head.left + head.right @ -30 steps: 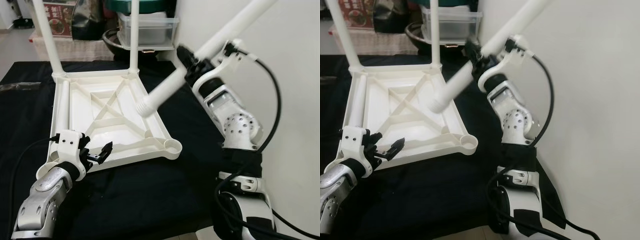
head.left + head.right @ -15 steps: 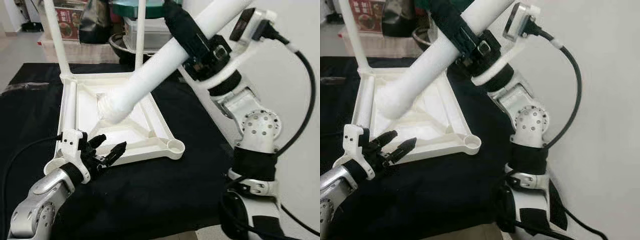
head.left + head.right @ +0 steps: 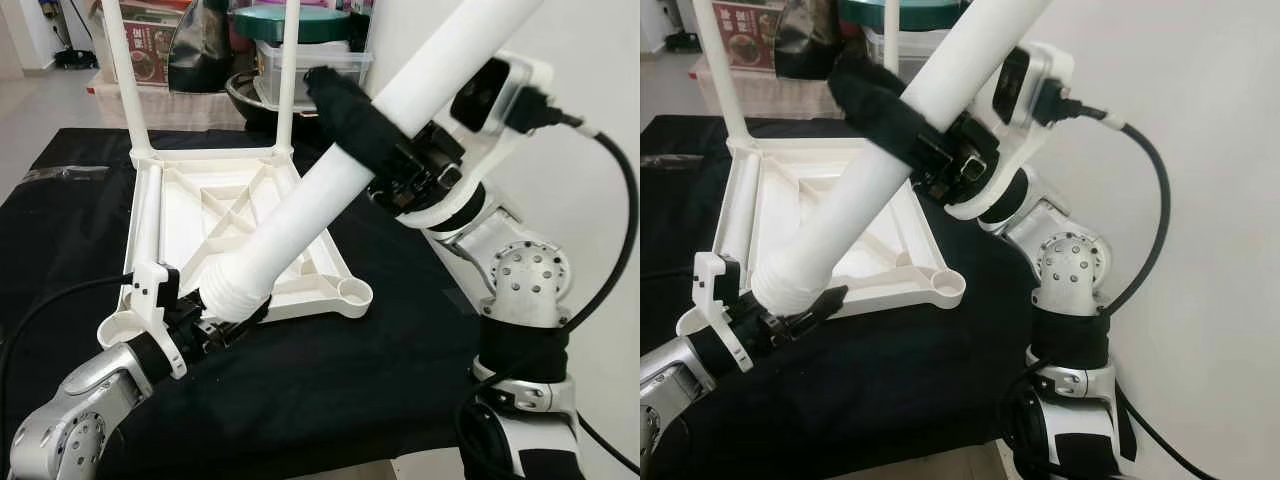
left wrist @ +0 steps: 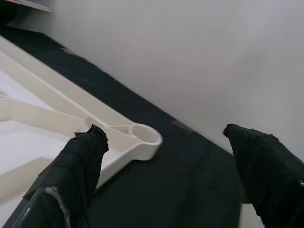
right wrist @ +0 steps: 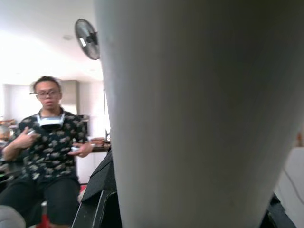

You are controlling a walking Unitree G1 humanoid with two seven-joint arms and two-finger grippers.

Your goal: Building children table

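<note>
The white children's table top [image 3: 150, 230] lies upside down on a black cloth. Two legs [image 3: 125, 70] [image 3: 288, 70] stand upright in its far corner sockets. My right gripper [image 3: 350, 120] is shut on a third white leg [image 3: 320, 200], which it holds on a slant, threaded end [image 3: 235, 295] low over the near edge. That leg looms close in the right wrist view [image 5: 199, 114]. My left gripper [image 3: 215, 325] is open just below the threaded end, with nothing between its fingers [image 4: 80, 161]. The near right socket [image 4: 142, 135] stands empty, as does the near left one [image 3: 115, 328].
Behind the table sit a clear plastic box [image 3: 320, 70], a teal lid [image 3: 290, 20] and a dark bowl [image 3: 245, 90]. A white wall [image 3: 590, 250] closes the right side. A seated person [image 5: 47, 142] and a fan [image 5: 88, 38] appear in the right wrist view.
My right arm has swung the leg up and toward the near left, so its threaded end now hangs by my left gripper. The head camera has shifted as well.
</note>
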